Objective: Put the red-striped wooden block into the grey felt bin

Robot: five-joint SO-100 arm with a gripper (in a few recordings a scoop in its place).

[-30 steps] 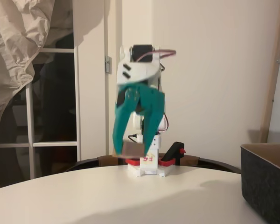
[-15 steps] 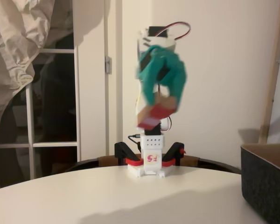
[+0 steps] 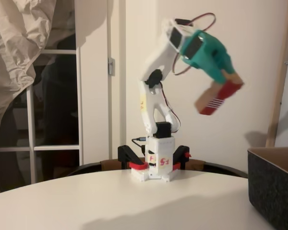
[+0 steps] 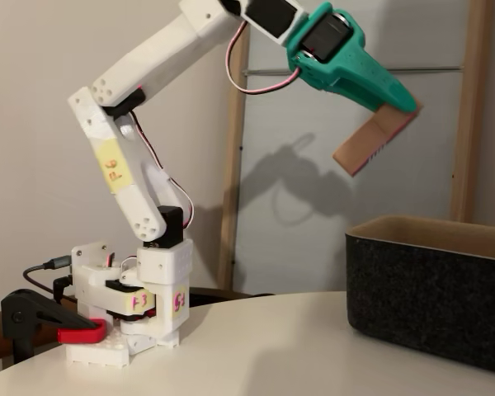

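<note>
We see a teal gripper (image 3: 229, 75), a red block (image 3: 218, 97) with thin white stripes, a dark grey bin (image 4: 433, 285) with brownish lining, and a white table (image 3: 120, 203).

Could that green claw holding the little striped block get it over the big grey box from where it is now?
Probably yes. The gripper holds the red-striped wooden block in its jaws, high in the air. The grey felt bin stands lower down, its top open, and nothing shows in the air between them.

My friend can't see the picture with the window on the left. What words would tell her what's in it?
A teal claw holds the red-striped wooden block high in the air, up and left of the grey felt bin at the right edge. The white robot arm is clamped to a round white table.
</note>
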